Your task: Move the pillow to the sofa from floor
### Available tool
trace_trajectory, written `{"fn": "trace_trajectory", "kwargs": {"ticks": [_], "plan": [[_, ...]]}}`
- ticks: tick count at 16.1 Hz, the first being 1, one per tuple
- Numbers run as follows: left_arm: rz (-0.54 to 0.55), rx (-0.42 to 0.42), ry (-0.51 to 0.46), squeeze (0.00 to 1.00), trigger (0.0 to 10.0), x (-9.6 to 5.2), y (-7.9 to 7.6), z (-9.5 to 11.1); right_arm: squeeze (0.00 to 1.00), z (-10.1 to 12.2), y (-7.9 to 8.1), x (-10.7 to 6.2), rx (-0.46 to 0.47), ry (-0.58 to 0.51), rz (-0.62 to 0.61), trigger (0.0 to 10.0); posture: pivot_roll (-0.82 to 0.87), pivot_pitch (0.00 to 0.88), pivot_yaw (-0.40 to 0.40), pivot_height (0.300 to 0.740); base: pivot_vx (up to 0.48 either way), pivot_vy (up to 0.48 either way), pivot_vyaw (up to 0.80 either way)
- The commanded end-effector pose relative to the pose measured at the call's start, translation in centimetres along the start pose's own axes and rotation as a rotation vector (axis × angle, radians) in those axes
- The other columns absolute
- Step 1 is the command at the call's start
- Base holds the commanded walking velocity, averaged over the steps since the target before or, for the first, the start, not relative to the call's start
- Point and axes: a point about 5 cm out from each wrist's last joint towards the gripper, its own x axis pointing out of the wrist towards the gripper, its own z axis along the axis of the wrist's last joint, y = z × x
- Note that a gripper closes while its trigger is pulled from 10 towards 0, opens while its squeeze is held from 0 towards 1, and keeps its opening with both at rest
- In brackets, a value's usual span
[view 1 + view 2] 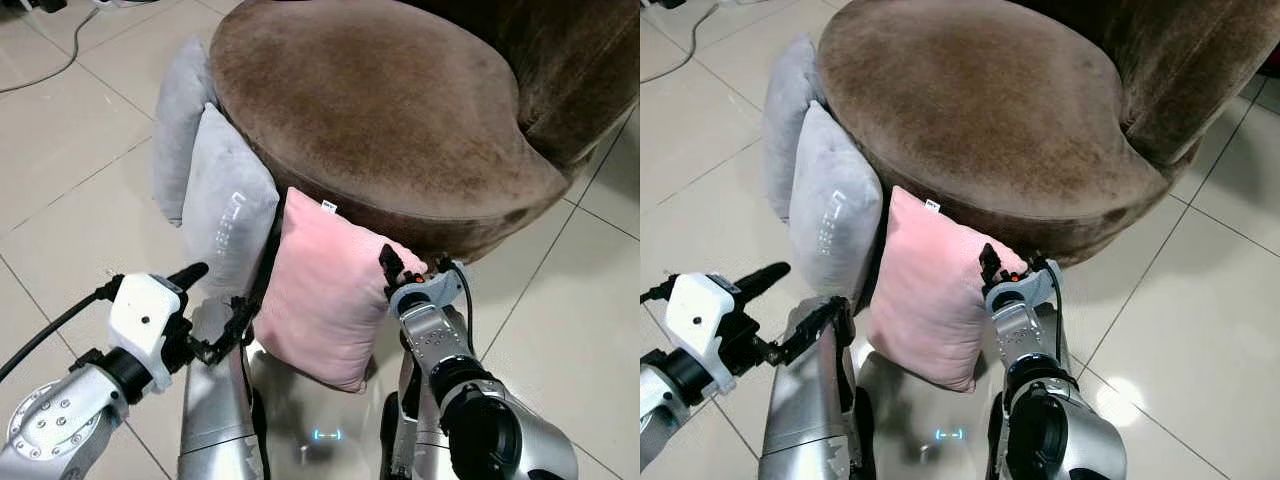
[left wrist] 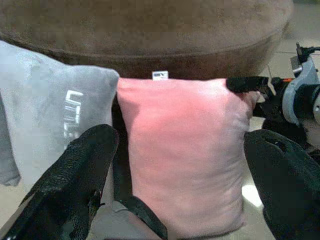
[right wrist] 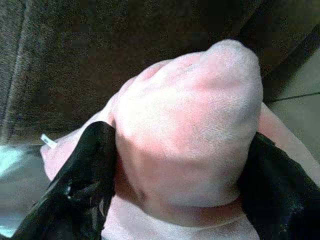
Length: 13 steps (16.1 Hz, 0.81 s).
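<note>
the right claw (image 1: 392, 272) was squeezing the top corner of the pink pillow (image 1: 325, 300), with a puffy bit of pillow bulging between its two black fingers (image 3: 82, 170). the right arm came up from below and bent in toward the pillow's right edge. the left claw (image 1: 215, 310) was held out in front of the pillow's left side. its fingers (image 2: 75, 175) were spread wide apart and held nothing. the left arm reached in from the low left, with a black wire hanging off its white wrist.

the pink pillow stood up on the floor (image 1: 70, 190), leaning on the front of the brown sofa (image 1: 380, 110). the floor was made of big pale tiles with thin dark lines between them. the sofa had a round, soft seat and a dark back on the right.

two grey pillows (image 1: 225, 215) stood just to the left of the pink one, also leaning on the sofa. the closer grey one touched the pink pillow's side. a cable (image 1: 45, 70) lay on the floor far off to the left.
</note>
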Motion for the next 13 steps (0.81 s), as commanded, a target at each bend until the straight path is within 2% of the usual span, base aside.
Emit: {"fn": "trace_trajectory", "kwargs": {"ticks": [1, 8, 13], "plan": [[-0.02, 0.0, 0.005, 0.0, 10.0, -0.3, -0.12, 0.16, 0.0, -0.8, -0.35, -0.25, 0.03, 0.019, 0.004, 0.0, 0.16, 0.218, 0.013, 0.432, 0.0, 0.0, 0.0], [-0.018, -0.002, 0.008, 0.0, 10.0, -0.2, 0.06, 0.03, 0.0, -1.37, 0.47, -0.21, 0.013, 0.048, 0.086, 0.0, 0.16, 0.215, 0.014, 0.432, 0.0, 0.0, 0.0], [-0.016, -0.002, 0.013, 0.0, 10.0, -0.44, -0.04, -0.11, 0.0, -1.48, 0.4, -0.29, 0.009, 0.054, 0.1, 0.0, 0.17, 0.213, 0.01, 0.432, 0.0, 0.0, 0.0]]}}
